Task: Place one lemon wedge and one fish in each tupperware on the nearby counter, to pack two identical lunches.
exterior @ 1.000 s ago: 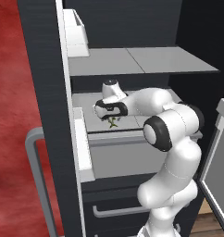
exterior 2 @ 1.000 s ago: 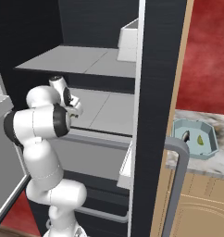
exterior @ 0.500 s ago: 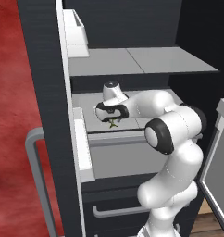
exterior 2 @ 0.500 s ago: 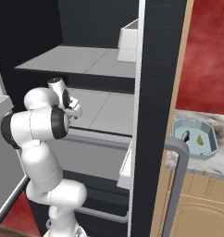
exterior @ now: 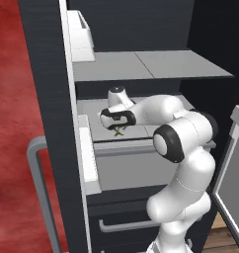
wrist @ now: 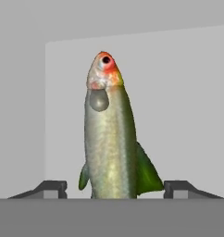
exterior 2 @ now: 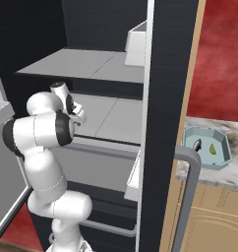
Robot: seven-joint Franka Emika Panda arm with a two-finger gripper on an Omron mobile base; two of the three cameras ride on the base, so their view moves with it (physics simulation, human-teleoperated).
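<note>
The fish (wrist: 109, 134) lies on the grey fridge shelf (exterior: 156, 129), framed between the fingertips (wrist: 51, 187) of the gripper (exterior: 117, 124), which has been lowered over it. The jaws are seen apart, not yet clamped. One tupperware (exterior 2: 207, 147) on the counter (exterior 2: 229, 173) is already filled, so a second fish is judged wanted.

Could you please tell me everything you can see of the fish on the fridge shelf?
The fish is slim and silvery-green, with a reddish-orange head, a dark eye, a grey patch at the gill and green fins on both sides. It lies flat on the pale grey fridge shelf, head pointing away from the hand. The gripper straddles its rear part, a finger on each side, jaws apart and not visibly touching it. Its tail is hidden at the bottom of the hand view.
</note>
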